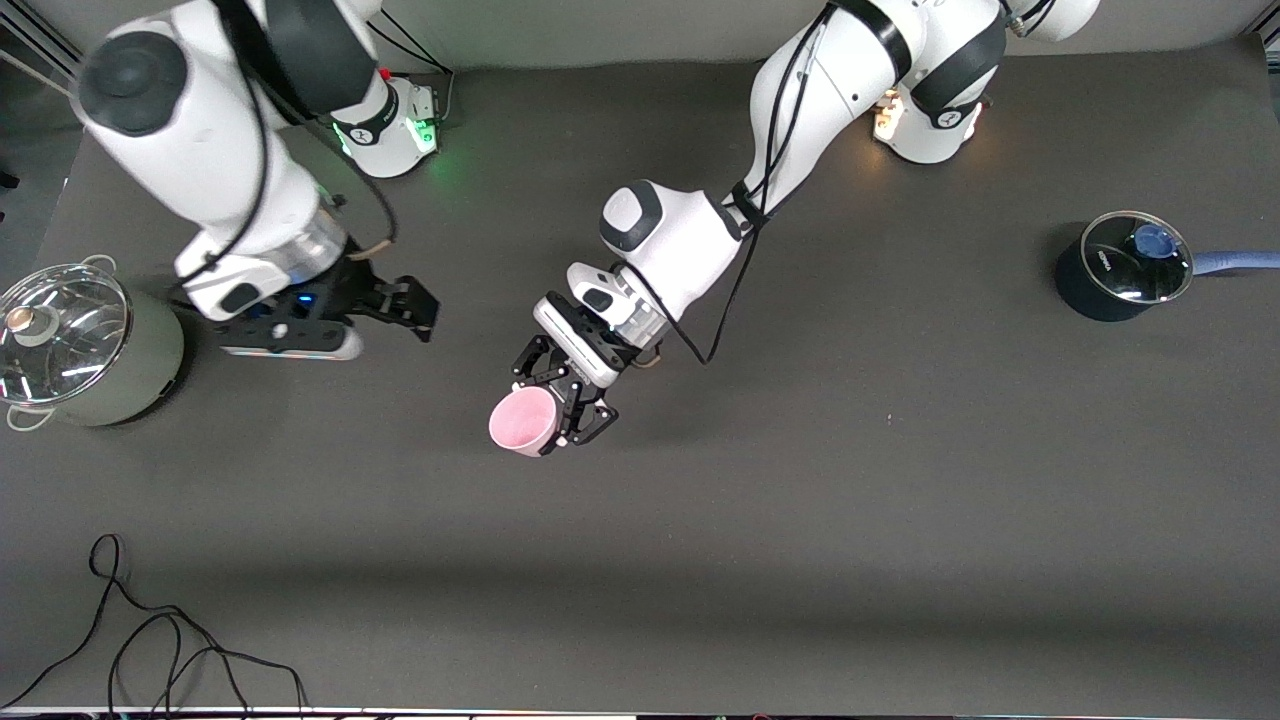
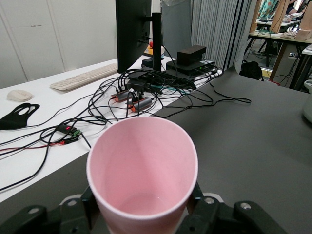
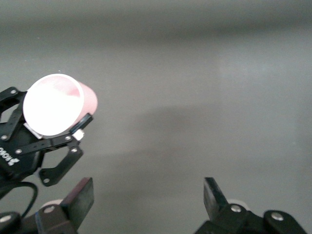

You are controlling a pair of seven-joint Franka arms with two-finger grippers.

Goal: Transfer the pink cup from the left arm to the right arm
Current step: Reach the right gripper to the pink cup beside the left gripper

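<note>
the left hand [image 1: 560, 412] is clamped on the pink cup [image 1: 523, 421], held tipped over mid counter [image 1: 800, 520], its base hidden by fingers; the right hand [image 1: 412, 308] hangs wide open and empty nearby

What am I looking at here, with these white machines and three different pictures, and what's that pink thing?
These are two white robot arms bolted at one edge of a dark grey table. The big picture comes from a high camera facing them; the other two come from small cameras on each arm's wrist.

The left arm's tool hangs over the middle of the table, shut on a small pale-pink tapered cup, tipped on its side. Its wrist camera looks straight into the cup.

The right arm's tool hovers nearby, open, and its wrist camera sees the cup a little way off.

On the table stand a grey-green pot with a glass lid at the right arm's end and a dark blue pot with a glass lid at the left arm's end.
</note>
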